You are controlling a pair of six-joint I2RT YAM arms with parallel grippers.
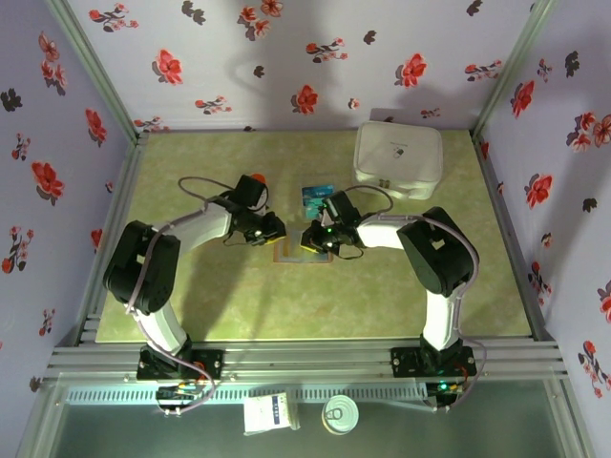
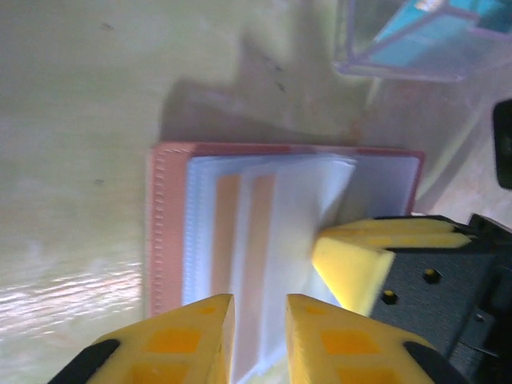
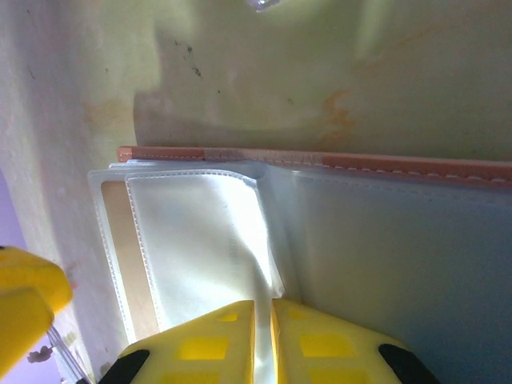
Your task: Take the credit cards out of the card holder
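The card holder (image 2: 168,232) lies open on the table, brown-edged, with clear sleeves fanned out; it also lies between the arms (image 1: 290,255). My right gripper (image 3: 264,320) is shut on one clear sleeve (image 3: 200,240), pinching its edge; its yellow fingers (image 2: 360,256) come in from the right. My left gripper (image 2: 260,320) hovers over the sleeves, its fingers a narrow gap apart with nothing between them. Teal credit cards (image 2: 424,24) lie in a clear tray (image 1: 317,197) beyond the holder. Tan strips show through the sleeves; I cannot tell if they are cards.
A large white rounded box (image 1: 398,160) stands at the back right. The flowered walls close the table on three sides. Both arms (image 1: 205,229) (image 1: 382,232) reach in toward the middle.
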